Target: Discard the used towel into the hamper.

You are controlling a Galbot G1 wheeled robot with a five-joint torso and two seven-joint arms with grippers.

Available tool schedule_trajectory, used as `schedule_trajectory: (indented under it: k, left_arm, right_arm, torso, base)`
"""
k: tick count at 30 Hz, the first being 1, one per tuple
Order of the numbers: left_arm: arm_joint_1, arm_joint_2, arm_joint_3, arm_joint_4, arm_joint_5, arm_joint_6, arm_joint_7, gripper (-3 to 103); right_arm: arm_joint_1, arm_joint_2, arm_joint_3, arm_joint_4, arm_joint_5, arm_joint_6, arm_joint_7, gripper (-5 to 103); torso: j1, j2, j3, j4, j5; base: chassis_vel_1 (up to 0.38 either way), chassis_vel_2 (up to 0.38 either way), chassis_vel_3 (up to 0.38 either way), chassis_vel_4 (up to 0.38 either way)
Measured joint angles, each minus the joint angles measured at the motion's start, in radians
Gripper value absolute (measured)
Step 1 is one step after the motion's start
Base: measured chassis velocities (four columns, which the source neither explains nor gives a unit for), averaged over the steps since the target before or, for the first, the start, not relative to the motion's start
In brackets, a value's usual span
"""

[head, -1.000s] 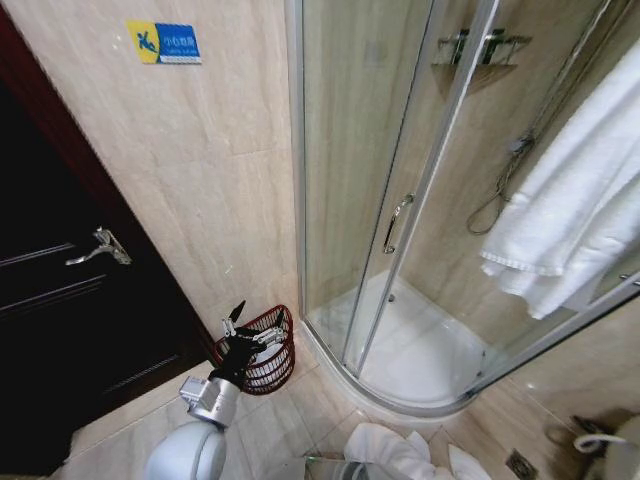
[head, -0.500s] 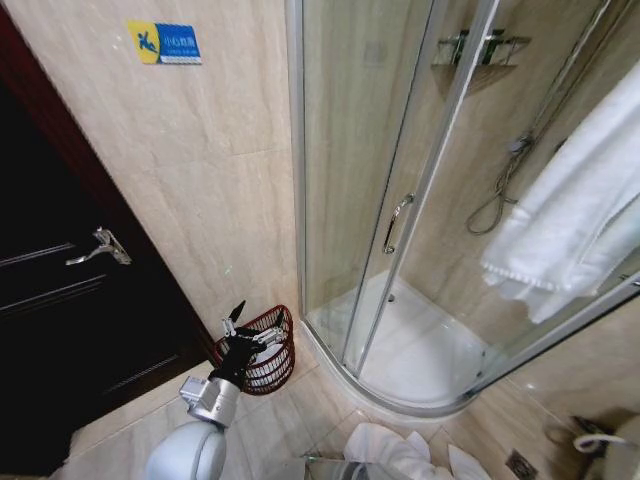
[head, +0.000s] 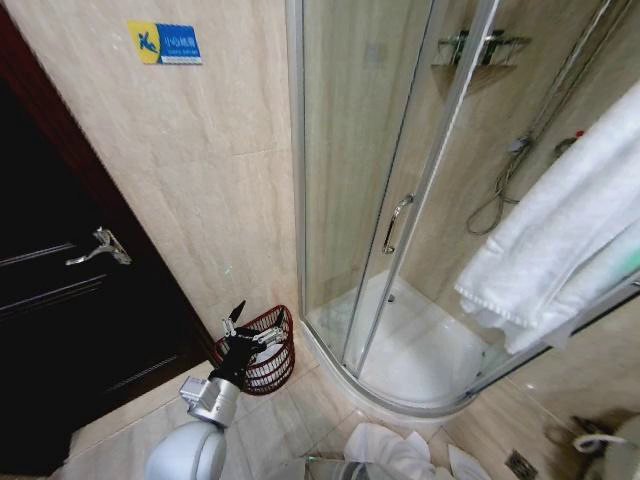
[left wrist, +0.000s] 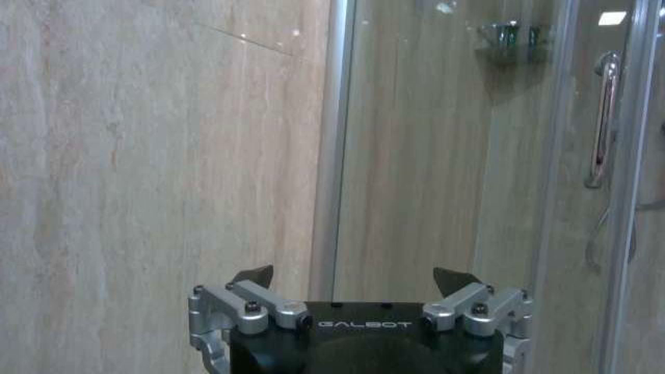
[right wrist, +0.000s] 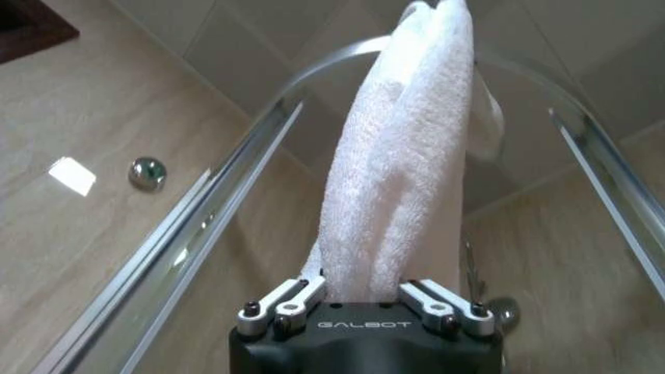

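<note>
Right gripper [right wrist: 364,290]: fingers pinched on a white terry towel [right wrist: 400,156], hanging as a thick folded band beside the glass shower door [head: 400,200]. Left gripper [left wrist: 353,282]: fingers spread, empty, above the wire-barred hamper [head: 262,350] on the tiled floor.

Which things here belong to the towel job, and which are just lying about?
Job:
- white towel, clamped in the right gripper
- hamper, by the wall
- left gripper, open, beside the hamper

Lying about:
- towels on the floor
- shower door
- dark door
</note>
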Motion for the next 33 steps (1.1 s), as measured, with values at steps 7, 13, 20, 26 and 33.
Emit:
schedule_trajectory:
  k: [7,13,20,26,33]
  left_arm:
    - [0.000,0.000,0.000,0.000,0.000,0.000,0.000,100]
    - [0.000,0.000,0.000,0.000,0.000,0.000,0.000,100]
    - [0.000,0.000,0.000,0.000,0.000,0.000,0.000,100]
    - [0.000,0.000,0.000,0.000,0.000,0.000,0.000,100]
    - [0.000,0.000,0.000,0.000,0.000,0.000,0.000,100]
  right_arm:
    - [-0.115,0.164,-0.028,0.040,-0.086,0.067,-0.036,12]
    - [-0.148,0.244,-0.077,0.045,-0.152,0.104,-0.045,12]
    - [-0.192,0.324,-0.129,0.052,-0.224,0.156,-0.058,12]
    - [-0.214,0.379,-0.171,0.044,-0.290,0.197,-0.068,12]
    - [-0.235,0.408,-0.179,0.024,-0.332,0.253,-0.073,12]
  torso:
    - [0.000,0.000,0.000,0.0001,0.0000]
    - [0.000,0.000,0.000,0.0002,0.0001]
    - [0.000,0.000,0.000,0.0001,0.0003]
    - [0.000,0.000,0.000,0.0002,0.0000]
    - [0.000,0.000,0.000,0.0002,0.0001]
  base:
    - [0.000,0.000,0.000,0.000]
    - [0.000,0.000,0.000,0.000]
    - [0.000,0.000,0.000,0.000]
    - [0.000,0.000,0.000,0.000]
    - [0.000,0.000,0.000,0.000]
